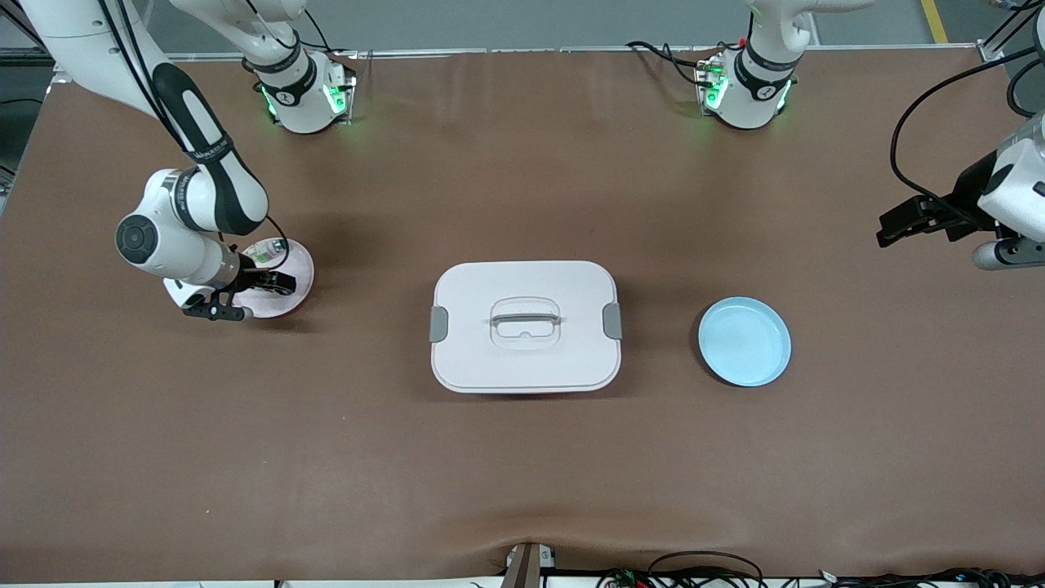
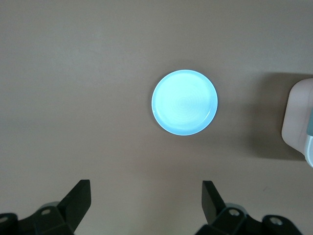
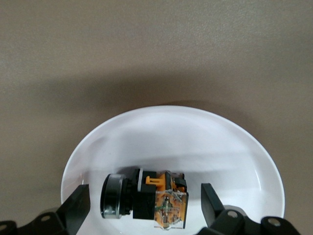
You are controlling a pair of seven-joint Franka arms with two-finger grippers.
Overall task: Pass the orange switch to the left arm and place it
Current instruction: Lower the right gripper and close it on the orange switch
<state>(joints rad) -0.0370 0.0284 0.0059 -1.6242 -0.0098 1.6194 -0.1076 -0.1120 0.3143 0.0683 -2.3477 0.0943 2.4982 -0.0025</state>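
The orange switch (image 3: 146,198), a black part with an orange end, lies on its side on a pale pink plate (image 3: 171,122) at the right arm's end of the table. My right gripper (image 3: 144,208) is low over that plate (image 1: 300,269), open, with one finger on each side of the switch and not touching it. In the front view the right gripper (image 1: 260,283) hides the switch. My left gripper (image 1: 898,226) waits open and empty, high over the left arm's end of the table. It also shows in the left wrist view (image 2: 145,200). The white box (image 1: 525,325) stands mid-table between the plates.
A light blue plate (image 1: 744,340) lies empty beside the box toward the left arm's end, and shows in the left wrist view (image 2: 185,102) with a corner of the box (image 2: 298,117). A small white-and-green part (image 1: 263,249) lies on the pink plate.
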